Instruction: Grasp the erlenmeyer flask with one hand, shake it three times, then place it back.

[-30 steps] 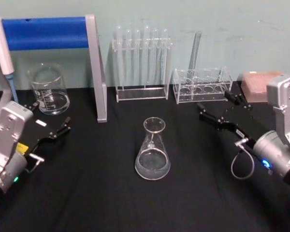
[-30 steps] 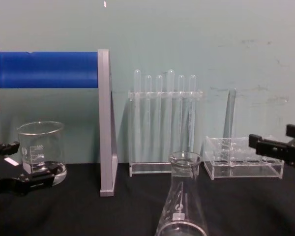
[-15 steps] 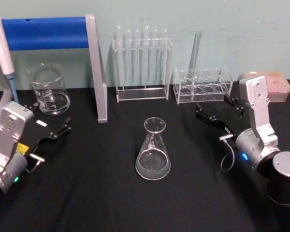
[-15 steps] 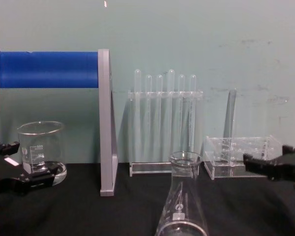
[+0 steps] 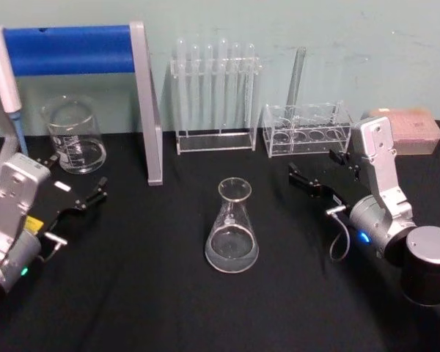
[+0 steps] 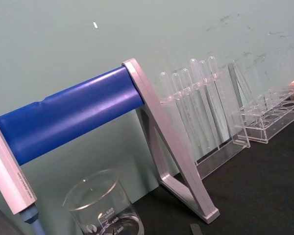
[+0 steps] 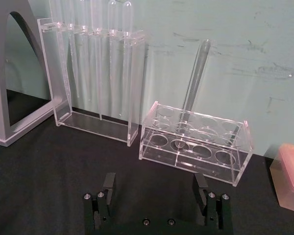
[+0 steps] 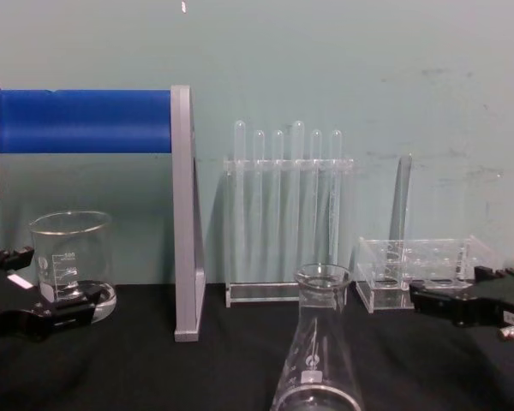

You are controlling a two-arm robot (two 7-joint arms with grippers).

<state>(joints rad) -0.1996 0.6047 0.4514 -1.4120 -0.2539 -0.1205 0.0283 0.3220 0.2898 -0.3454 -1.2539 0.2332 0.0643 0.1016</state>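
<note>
Erlenmeyer flask (image 5: 232, 227) stands upright on the black worktop (image 5: 169, 293), roughly centre, free of both hands. In the chest view its base runs off the lower edge; neck, flared rim and the small white mark show. Contents cannot be made out.

Right hand (image 5: 317, 170) is low over the worktop, to the right of the flask and well apart from it, in front of the low clear rack (image 5: 306, 129). Its fingers stand apart with nothing between them, seen plainly in the right wrist view, where both black fingers frame bare worktop short of the rack. In the chest view both fingers reach in from the right edge; the arm behind is cut off.

Left hand (image 5: 77, 198) rests at the left side near the beaker (image 5: 75, 136), idle. Its fingers look spread, with a white tag between them, though the far finger is hard to follow against the black cloth.

One long tube (image 5: 296, 77) leans in the low rack. The tall rack (image 5: 215, 99) holds six upright tubes. Behind the beaker stands a grey frame with a blue bar (image 5: 66, 50), cut off at the left edge. A pink box (image 5: 407, 128) sits at the far right, partly hidden behind the right arm
</note>
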